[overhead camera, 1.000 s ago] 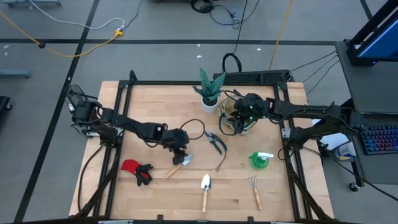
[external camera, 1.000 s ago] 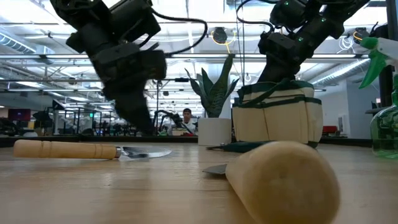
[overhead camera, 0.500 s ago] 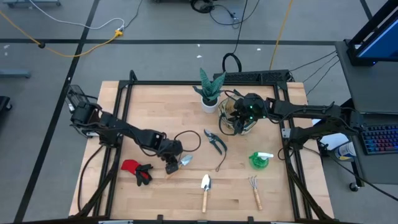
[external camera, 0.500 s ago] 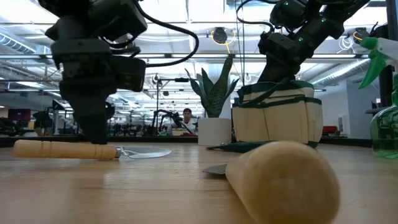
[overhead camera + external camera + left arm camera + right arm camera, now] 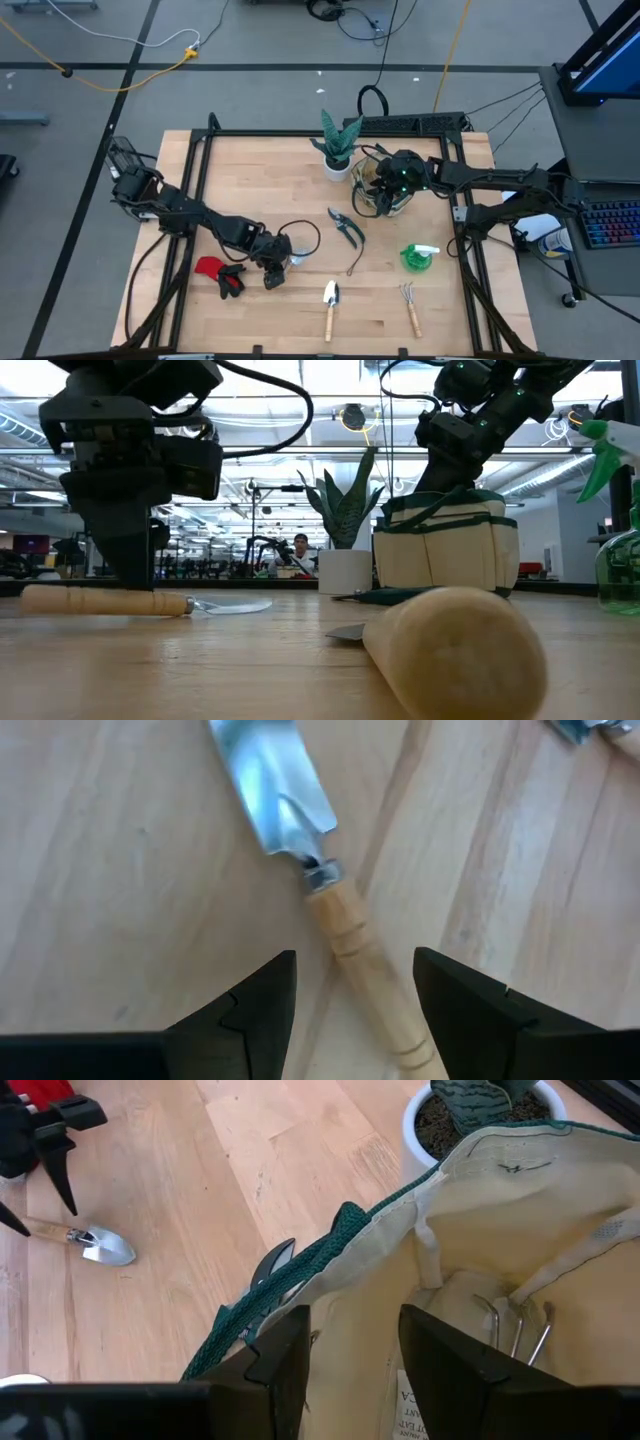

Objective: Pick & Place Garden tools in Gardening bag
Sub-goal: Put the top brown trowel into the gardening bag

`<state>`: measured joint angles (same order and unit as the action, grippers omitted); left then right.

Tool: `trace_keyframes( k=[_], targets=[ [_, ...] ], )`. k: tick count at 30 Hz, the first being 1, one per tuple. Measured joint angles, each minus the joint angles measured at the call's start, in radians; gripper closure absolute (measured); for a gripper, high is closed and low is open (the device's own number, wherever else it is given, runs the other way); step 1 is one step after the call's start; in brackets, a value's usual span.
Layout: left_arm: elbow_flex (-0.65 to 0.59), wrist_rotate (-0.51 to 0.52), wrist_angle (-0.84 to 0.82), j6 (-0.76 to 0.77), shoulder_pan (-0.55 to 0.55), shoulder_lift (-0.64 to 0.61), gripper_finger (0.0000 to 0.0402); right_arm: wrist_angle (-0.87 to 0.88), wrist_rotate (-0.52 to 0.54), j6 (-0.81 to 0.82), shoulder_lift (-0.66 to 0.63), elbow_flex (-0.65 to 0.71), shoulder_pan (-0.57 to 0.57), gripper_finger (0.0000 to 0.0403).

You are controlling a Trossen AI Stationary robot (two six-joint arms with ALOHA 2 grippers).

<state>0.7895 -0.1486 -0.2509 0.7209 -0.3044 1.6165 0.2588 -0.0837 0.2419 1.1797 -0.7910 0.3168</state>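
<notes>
One trowel lies flat on the bench near its front-left part, blade toward the middle, and the left gripper stands right over its wooden handle with fingers about half open, one on each side, gripping nothing. Half a second ago this gripper sat slightly farther right over the trowel; a second ago it was higher and nearer the blade, so it has slid along toward the handle end and come down. In the low view the gripper reaches down to the handle.

Just left of it lie the red-and-black gloves. A second trowel and a fork lie near the front edge, the shears at mid-bench, and the green spray bottle toward the right edge. None of these has shifted.

The bag stands near the back-right part of the bench, beside a plant in a white pot. The right gripper hangs unmoved over the bag's mouth, fingers apart and empty; inside the bag metal tines show.
</notes>
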Motion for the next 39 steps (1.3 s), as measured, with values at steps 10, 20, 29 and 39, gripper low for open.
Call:
trace_keyframes(
  k=[10, 20, 29, 39],
  targets=[
    [0.001, 0.069, 0.024, 0.022, -0.045, 0.000, 0.0192, 0.000, 0.000, 0.000, 0.000, 0.000, 0.000, 0.0258],
    [0.001, 0.100, -0.009, 0.025, -0.050, 0.000, 0.0192, 0.000, 0.000, 0.000, 0.000, 0.000, 0.000, 0.0258],
    [0.000, 0.133, -0.014, 0.027, -0.060, 0.007, 0.0192, 0.000, 0.000, 0.000, 0.000, 0.000, 0.000, 0.0259],
    [0.003, 0.137, 0.013, 0.002, -0.071, 0.072, 0.0193, -0.002, 0.000, 0.000, 0.000, -0.001, 0.000, 0.0261]
  ],
)
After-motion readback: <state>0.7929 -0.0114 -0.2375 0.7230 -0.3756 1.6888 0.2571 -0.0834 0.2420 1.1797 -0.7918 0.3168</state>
